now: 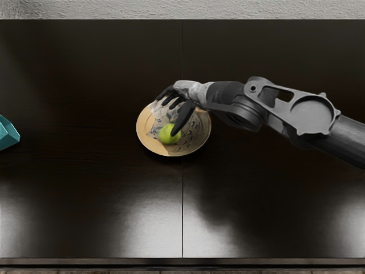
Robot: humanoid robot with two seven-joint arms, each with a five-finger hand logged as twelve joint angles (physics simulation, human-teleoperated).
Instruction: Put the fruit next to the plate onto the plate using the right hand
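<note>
A small green fruit [168, 135] lies on the tan patterned plate [144, 130], near the plate's middle. My right hand [174, 110] hovers over the plate's far half, its arm [285, 111] reaching in from the right edge. The dark fingers [183, 117] are spread. One of them points down and ends just at the fruit's upper right side, and the others stand apart from it. The hand is open and nothing is clasped in it. It hides part of the plate's back rim. The left arm is out of view.
A teal angular object [7, 133] pokes in at the left edge of the dark table [91, 200]. A seam runs down the tabletop under the right part of the plate. A pale wall strip borders the table's far edge.
</note>
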